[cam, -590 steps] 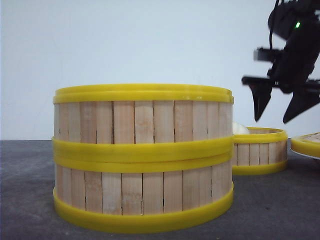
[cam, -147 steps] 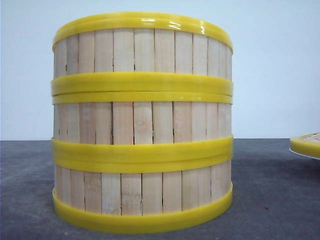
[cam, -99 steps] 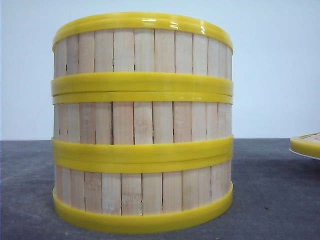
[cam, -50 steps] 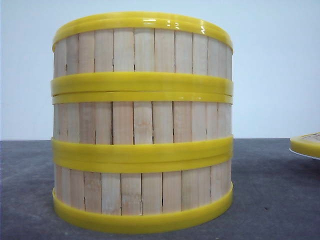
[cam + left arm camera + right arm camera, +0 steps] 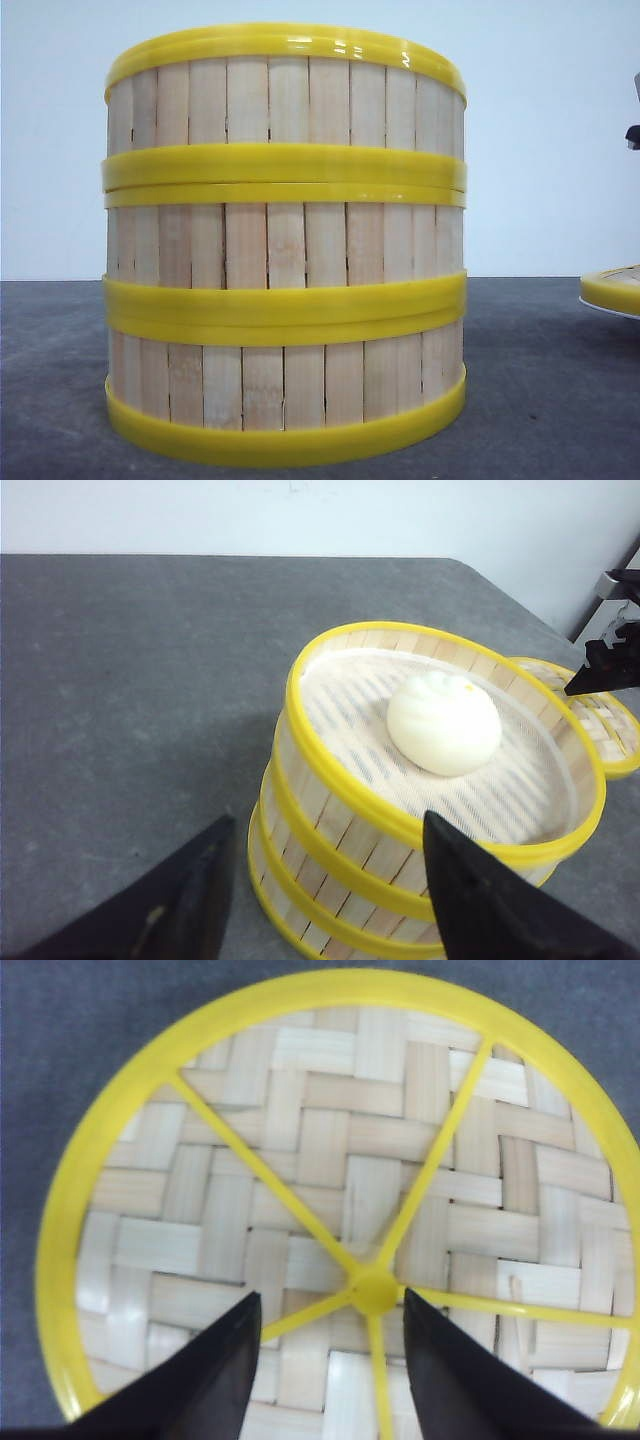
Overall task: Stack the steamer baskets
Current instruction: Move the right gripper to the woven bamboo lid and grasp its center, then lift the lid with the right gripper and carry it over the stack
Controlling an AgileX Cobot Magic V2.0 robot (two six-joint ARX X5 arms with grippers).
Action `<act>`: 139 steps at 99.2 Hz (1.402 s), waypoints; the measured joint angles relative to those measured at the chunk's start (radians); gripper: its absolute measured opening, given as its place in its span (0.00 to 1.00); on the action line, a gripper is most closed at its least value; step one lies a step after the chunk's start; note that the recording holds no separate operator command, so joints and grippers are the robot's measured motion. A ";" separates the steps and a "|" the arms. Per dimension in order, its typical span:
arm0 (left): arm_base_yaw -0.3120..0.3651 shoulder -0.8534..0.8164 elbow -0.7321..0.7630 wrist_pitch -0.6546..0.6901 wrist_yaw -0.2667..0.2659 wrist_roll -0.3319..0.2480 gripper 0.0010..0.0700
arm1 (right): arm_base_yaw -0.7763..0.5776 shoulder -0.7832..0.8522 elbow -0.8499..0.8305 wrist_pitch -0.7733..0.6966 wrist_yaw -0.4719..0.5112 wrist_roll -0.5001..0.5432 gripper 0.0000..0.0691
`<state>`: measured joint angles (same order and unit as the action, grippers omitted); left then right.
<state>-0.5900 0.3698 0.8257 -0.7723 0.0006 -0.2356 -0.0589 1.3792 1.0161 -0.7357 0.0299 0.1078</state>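
3 steamer baskets (image 5: 285,245) stacked, a white bun (image 5: 444,723) on top; left gripper (image 5: 325,890) spread beside them; right gripper (image 5: 330,1360) spread over the woven lid (image 5: 340,1200).

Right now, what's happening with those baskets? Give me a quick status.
Three steamer baskets stacked, bun in the top one. Left gripper open, beside the stack. Right gripper open over the lid. Nothing in the way.

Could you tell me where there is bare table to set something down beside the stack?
The grey table lies bare on the stack's side away from the lid. The lid side is crowded: it sits close there, right gripper above it.
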 joint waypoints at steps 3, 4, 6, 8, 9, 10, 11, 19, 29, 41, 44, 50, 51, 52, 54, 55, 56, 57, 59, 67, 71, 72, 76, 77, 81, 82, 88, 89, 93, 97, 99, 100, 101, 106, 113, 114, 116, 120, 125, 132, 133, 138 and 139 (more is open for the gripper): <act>0.000 0.000 0.000 -0.004 0.000 0.000 0.49 | -0.003 0.005 0.000 0.001 0.000 0.001 0.37; 0.000 0.000 0.000 -0.006 0.000 0.000 0.49 | -0.003 0.005 0.000 0.001 0.000 0.001 0.37; 0.000 0.000 0.000 -0.009 0.000 0.000 0.49 | -0.008 0.010 0.000 0.001 0.000 0.001 0.36; 0.000 0.000 0.000 -0.010 0.000 0.000 0.49 | -0.010 0.014 0.000 0.002 0.000 0.001 0.36; 0.000 0.000 0.000 -0.010 0.000 0.000 0.49 | -0.011 0.016 0.000 0.001 0.000 0.001 0.35; 0.000 0.000 0.000 -0.010 0.000 0.000 0.49 | -0.012 0.017 0.000 0.001 0.000 0.002 0.35; 0.000 0.000 0.000 -0.010 0.000 0.000 0.49 | -0.014 0.019 0.000 0.001 0.000 0.002 0.35; 0.000 0.000 0.000 -0.010 0.000 0.000 0.49 | -0.019 0.030 0.000 0.005 0.000 0.002 0.31; 0.000 0.000 0.000 -0.009 0.000 0.000 0.49 | -0.021 0.030 0.000 0.008 0.000 0.002 0.28; 0.000 0.000 0.000 -0.009 0.000 0.000 0.49 | -0.021 0.030 0.000 0.016 0.001 0.002 0.22; 0.000 0.000 0.000 -0.010 0.000 0.000 0.49 | -0.021 0.030 0.000 0.018 0.001 0.002 0.20; 0.000 0.000 0.000 -0.010 0.000 0.000 0.49 | -0.021 0.031 0.000 0.017 -0.001 0.002 0.17; 0.000 0.000 0.000 -0.010 0.000 0.000 0.49 | -0.021 0.032 0.000 0.016 -0.002 0.002 0.17; 0.000 0.000 0.000 -0.010 0.000 0.000 0.49 | -0.021 0.032 0.000 0.016 -0.002 0.002 0.16; 0.000 0.000 0.000 -0.010 0.000 0.000 0.49 | -0.021 0.034 0.000 0.016 -0.002 0.002 0.15; 0.000 0.000 0.000 -0.010 0.000 0.000 0.49 | -0.021 0.034 0.000 0.018 -0.002 0.002 0.14; 0.000 0.000 0.000 -0.009 0.000 0.000 0.49 | -0.021 0.034 0.000 0.019 -0.002 0.002 0.14; 0.000 0.000 0.000 -0.009 0.000 0.000 0.49 | -0.021 0.034 0.000 0.019 -0.002 0.002 0.13; 0.000 0.000 0.000 -0.010 0.000 0.000 0.49 | -0.021 0.034 0.000 0.019 0.000 0.002 0.12; 0.000 0.000 0.000 -0.010 0.000 0.000 0.49 | -0.021 0.034 0.000 0.019 0.000 0.002 0.08; 0.000 0.000 0.000 -0.010 0.000 0.000 0.49 | -0.021 0.034 0.000 0.019 -0.001 0.002 0.08; 0.000 0.000 0.000 -0.010 0.000 0.000 0.49 | -0.021 0.034 0.000 0.019 -0.001 0.002 0.08; 0.000 0.000 0.000 -0.009 0.000 0.000 0.49 | -0.021 0.034 0.000 0.019 -0.001 0.002 0.08; 0.000 0.000 0.000 -0.010 0.000 0.000 0.49 | -0.021 0.034 0.000 0.019 -0.001 0.002 0.08; 0.000 0.000 0.000 -0.010 0.000 0.000 0.49 | -0.021 0.034 0.000 0.019 -0.001 0.002 0.08; 0.000 0.000 0.000 -0.010 0.000 0.000 0.49 | -0.021 0.034 0.000 0.019 -0.001 0.002 0.08; 0.000 0.000 0.000 -0.010 0.000 0.000 0.49 | -0.021 0.034 0.000 0.019 -0.001 0.002 0.08; 0.000 0.000 0.000 -0.010 0.000 0.000 0.49 | -0.021 0.034 0.000 0.019 -0.001 0.002 0.08; 0.000 0.000 0.000 -0.010 0.000 0.000 0.49 | -0.021 0.033 0.000 0.018 -0.001 0.002 0.08; 0.000 0.000 0.000 -0.009 0.000 0.000 0.49 | -0.021 0.031 0.002 0.014 -0.004 0.002 0.08; 0.000 0.000 0.000 -0.010 0.000 0.000 0.49 | -0.021 0.030 0.003 0.012 -0.004 0.002 0.08; 0.000 0.000 0.000 -0.010 0.000 0.000 0.49 | -0.021 0.028 0.005 0.010 -0.004 0.002 0.08; 0.000 0.000 0.000 -0.010 0.000 0.000 0.49 | -0.021 0.027 0.005 0.008 -0.004 0.002 0.08; 0.000 0.000 0.000 -0.010 0.000 0.000 0.49 | -0.021 0.018 0.017 -0.011 -0.004 0.002 0.08; 0.000 0.000 0.000 -0.010 0.000 0.000 0.49 | -0.021 -0.010 0.048 -0.033 -0.008 0.002 0.08; 0.000 0.000 0.000 -0.010 0.000 0.000 0.49 | -0.020 -0.014 0.055 -0.036 -0.009 0.002 0.08; 0.000 0.000 0.000 -0.010 0.000 0.000 0.49 | -0.020 -0.024 0.070 -0.042 -0.012 0.002 0.08; 0.000 0.000 0.000 -0.010 0.000 0.000 0.49 | -0.016 -0.044 0.102 -0.050 -0.018 0.002 0.08; 0.000 0.000 0.000 -0.010 0.000 0.000 0.49 | -0.011 -0.067 0.147 -0.064 -0.032 0.002 0.08; 0.000 0.000 0.000 -0.010 0.000 0.000 0.49 | 0.001 -0.095 0.208 -0.095 -0.059 0.002 0.08; 0.000 0.000 0.000 -0.010 0.000 0.000 0.49 | 0.003 -0.097 0.217 -0.101 -0.063 0.002 0.08; 0.000 0.000 0.000 -0.010 0.000 0.000 0.49 | 0.023 -0.105 0.268 -0.139 -0.091 0.001 0.08; 0.000 0.000 0.000 -0.010 0.000 0.000 0.49 | 0.027 -0.105 0.278 -0.147 -0.097 0.001 0.08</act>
<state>-0.5900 0.3698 0.8257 -0.7818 0.0002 -0.2359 -0.0319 1.2739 1.2945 -0.8829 -0.0669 0.1085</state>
